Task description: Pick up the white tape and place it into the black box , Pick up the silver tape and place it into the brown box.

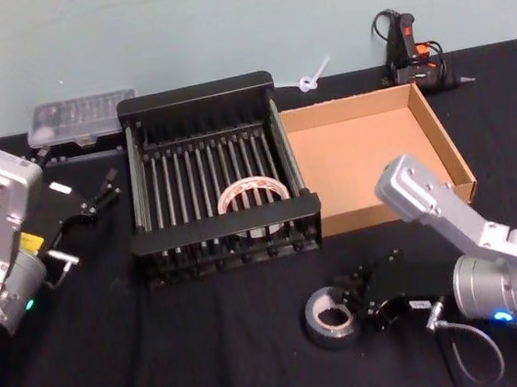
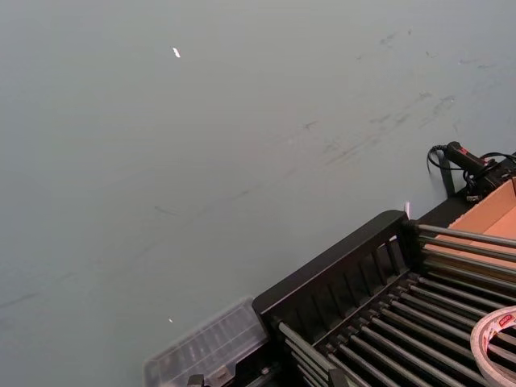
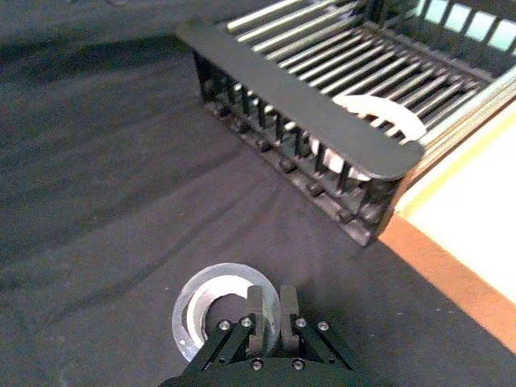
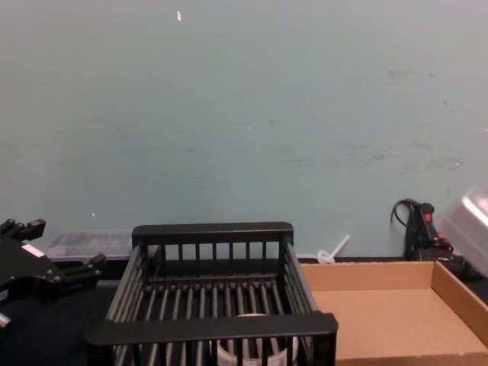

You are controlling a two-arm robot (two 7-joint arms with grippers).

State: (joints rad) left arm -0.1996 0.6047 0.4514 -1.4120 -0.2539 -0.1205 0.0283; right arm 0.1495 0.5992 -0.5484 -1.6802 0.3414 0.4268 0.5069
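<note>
- White tape (image 1: 252,195) lies flat in the black box (image 1: 195,97); count that half done.
- Silver tape (image 1: 327,315) sits on the table at 7 o'clock of the brown box (image 1: 444,137), which holds nothing.
- Your right gripper (image 3: 266,316) has its jaws nearly shut over the roll's wall.
- Left gripper (image 1: 100,193) is parked at 9 o'clock of the crate, jaws parted, holding nothing.

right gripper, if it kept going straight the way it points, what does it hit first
The silver tape: the right gripper already sits closed over its near rim. Past it lies only bare black cloth.
</note>
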